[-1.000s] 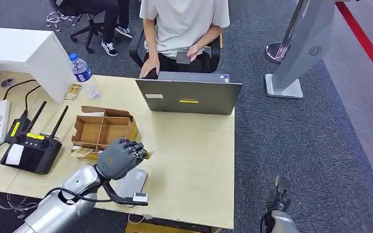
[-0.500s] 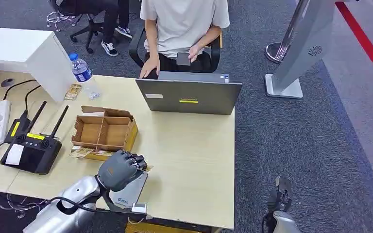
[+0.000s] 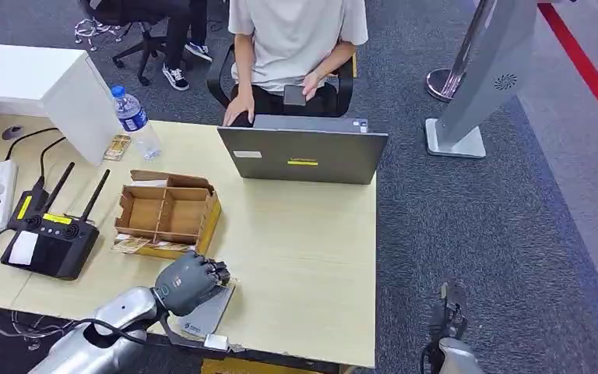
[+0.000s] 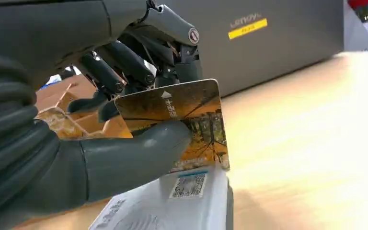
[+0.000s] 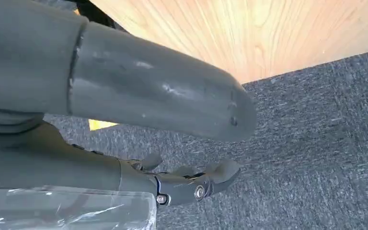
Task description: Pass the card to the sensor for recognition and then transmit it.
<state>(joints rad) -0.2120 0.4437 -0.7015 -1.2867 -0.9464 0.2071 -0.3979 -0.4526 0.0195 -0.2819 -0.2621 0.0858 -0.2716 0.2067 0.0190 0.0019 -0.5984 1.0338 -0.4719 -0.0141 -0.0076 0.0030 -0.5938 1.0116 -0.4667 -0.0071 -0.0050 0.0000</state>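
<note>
My left hand [image 3: 191,282] hovers over the grey card sensor [image 3: 205,312] at the table's near edge. It pinches an orange picture card [image 4: 187,122] between thumb and fingers, just above the sensor's top with its QR label [image 4: 188,185]. In the left wrist view my left hand [image 4: 105,110] holds the card tilted, its lower edge close to the sensor [image 4: 172,206]. My right hand [image 3: 448,312] hangs low beside the table over the carpet, holding nothing; in the right wrist view its thumb [image 5: 163,103] and fingers [image 5: 191,184] lie apart.
A cardboard divider box [image 3: 167,212] with cards beside it stands behind the sensor. A black remote controller sits to the left, a water bottle [image 3: 135,121] and a grey laptop [image 3: 304,153] further back. A person sits behind the laptop [image 3: 292,47].
My left hand has drawn back from the cardboard box toward the near table edge with the card, lowering over the sensor. The right hand has not moved.
</note>
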